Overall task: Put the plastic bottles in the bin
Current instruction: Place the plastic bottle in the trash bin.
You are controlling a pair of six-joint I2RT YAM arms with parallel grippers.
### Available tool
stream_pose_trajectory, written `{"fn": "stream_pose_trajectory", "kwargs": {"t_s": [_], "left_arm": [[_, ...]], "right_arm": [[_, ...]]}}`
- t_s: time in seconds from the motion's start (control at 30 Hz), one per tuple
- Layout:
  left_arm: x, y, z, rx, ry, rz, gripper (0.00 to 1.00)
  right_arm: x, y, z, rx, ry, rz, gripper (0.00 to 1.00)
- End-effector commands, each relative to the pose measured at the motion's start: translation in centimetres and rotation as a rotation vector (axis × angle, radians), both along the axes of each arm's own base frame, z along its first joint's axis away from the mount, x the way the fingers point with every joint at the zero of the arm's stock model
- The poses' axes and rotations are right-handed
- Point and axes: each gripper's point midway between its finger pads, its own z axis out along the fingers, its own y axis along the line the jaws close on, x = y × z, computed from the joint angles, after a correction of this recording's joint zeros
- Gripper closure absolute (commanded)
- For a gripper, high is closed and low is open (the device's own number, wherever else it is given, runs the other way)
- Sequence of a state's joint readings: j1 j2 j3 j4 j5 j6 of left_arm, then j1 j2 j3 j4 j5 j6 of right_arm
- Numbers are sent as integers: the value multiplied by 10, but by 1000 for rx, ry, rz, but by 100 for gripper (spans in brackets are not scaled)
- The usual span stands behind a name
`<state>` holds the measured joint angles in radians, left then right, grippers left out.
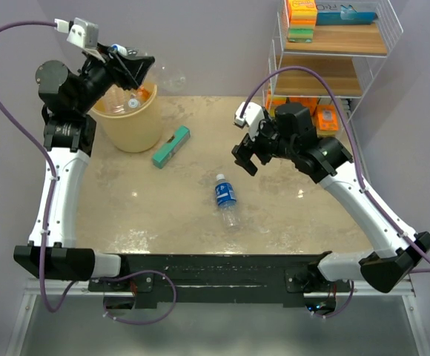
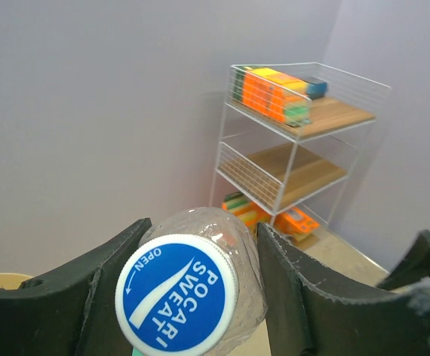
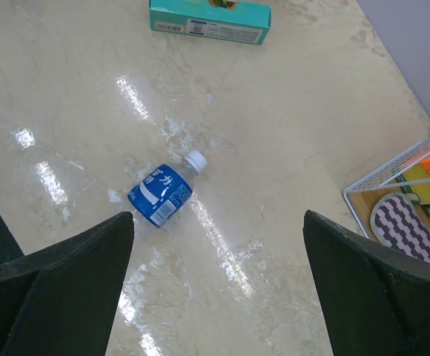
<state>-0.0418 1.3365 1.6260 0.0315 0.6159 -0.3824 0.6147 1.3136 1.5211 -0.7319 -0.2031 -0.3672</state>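
The bin point(image 1: 130, 122) is pale yellow-tan. The clear bottle point(image 2: 209, 236) has a blue cap point(image 2: 176, 293) with white lettering. Right of the bin the box point(image 1: 170, 146) is teal. Farther right, the blue-labelled bottle point(image 1: 226, 199) is white-capped on the beige marbled counter point(image 1: 126, 208).

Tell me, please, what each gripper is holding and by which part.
Left gripper: a clear bottle, clamped across its body behind the blue cap. Right gripper: nothing, open.

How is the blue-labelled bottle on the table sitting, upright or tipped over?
Tipped over. The blue-labelled bottle lies on its side on the table, its whole length flat against the surface in both the top and right wrist views.
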Motion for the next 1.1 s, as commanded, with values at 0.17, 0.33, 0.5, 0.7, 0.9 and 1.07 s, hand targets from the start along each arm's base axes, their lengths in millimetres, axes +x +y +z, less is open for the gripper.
{"fn": "stream_pose_trajectory", "kwargs": {"t_s": [0.17,0.33,0.5,0.7,0.9,1.07], "left_arm": [[56,48,-1,99,-39,300,100],[85,63,-9,151,-41,379,100],[125,81,-26,185,-21,475,100],[159,98,-52,233,13,565,100],[178,108,-82,272,43,612,100],[193,115,-101,300,68,648,100]], "right_arm": [[7,-10,17,26,-70,-55,1],[12,-11,12,12,-64,-69,1],[17,-10,6,2,-56,-74,1],[21,-12,-3,-17,-45,-87,1],[25,-14,-8,-27,-39,-94,1],[26,-15,-13,-36,-29,-99,1]]}}
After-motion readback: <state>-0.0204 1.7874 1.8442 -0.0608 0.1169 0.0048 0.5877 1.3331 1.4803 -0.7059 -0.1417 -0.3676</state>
